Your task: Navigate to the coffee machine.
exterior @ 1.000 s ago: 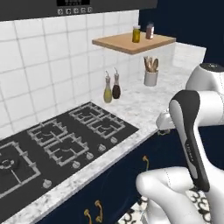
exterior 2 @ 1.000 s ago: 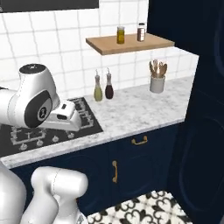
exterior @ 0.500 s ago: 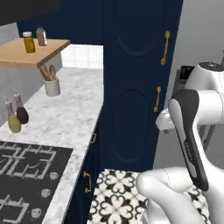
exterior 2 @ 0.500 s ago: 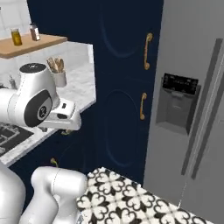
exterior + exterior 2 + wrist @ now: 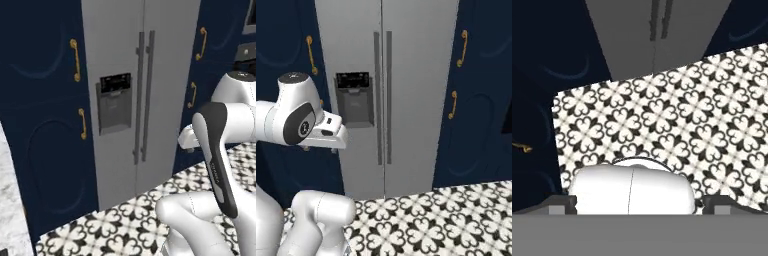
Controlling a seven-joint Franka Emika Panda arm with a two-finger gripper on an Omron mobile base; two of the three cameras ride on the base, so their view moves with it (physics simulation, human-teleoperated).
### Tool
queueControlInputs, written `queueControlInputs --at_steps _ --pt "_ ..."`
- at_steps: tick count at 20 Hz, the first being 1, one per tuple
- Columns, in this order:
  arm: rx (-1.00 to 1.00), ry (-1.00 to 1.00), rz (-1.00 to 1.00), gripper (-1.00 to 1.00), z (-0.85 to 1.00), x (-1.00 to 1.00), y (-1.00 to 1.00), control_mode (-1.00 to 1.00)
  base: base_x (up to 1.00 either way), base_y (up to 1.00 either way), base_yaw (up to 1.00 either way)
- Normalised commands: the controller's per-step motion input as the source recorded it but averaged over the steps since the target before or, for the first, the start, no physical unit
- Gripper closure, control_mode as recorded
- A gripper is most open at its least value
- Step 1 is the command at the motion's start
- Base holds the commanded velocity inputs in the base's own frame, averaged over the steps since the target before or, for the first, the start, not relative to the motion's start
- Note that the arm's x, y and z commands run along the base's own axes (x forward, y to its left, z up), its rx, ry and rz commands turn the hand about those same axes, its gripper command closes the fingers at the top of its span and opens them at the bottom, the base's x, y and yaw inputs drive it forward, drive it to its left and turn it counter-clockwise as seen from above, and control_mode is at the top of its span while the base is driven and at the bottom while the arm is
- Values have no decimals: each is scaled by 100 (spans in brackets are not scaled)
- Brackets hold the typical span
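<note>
Base has swung past the hob and tabletop; cameras now face the grey refrigerator (image 5: 132, 95) between navy cabinets (image 5: 476, 95). Coffee machine not yet reached. Arm tucked for travel; finger spread cannot be told.

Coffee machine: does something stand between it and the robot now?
That cannot be judged: these views hold no coffee machine. Straight ahead stands a grey refrigerator between dark blue cabinets, with patterned floor before it.
</note>
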Motion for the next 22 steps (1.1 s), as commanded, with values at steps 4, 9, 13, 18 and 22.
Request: queueControlInputs --at_steps 4,9,13,18,22 --pt "0 0 0 -100 0 0 0 100 -5 0 -100" --pt "0 0 0 -100 0 0 0 100 -5 0 -100" --pt "0 0 0 -100 0 0 0 100 -4 0 -100" --pt "0 0 0 -100 0 0 0 100 -5 0 -100" --pt "0 0 0 -100 0 0 0 100 -4 0 -100"
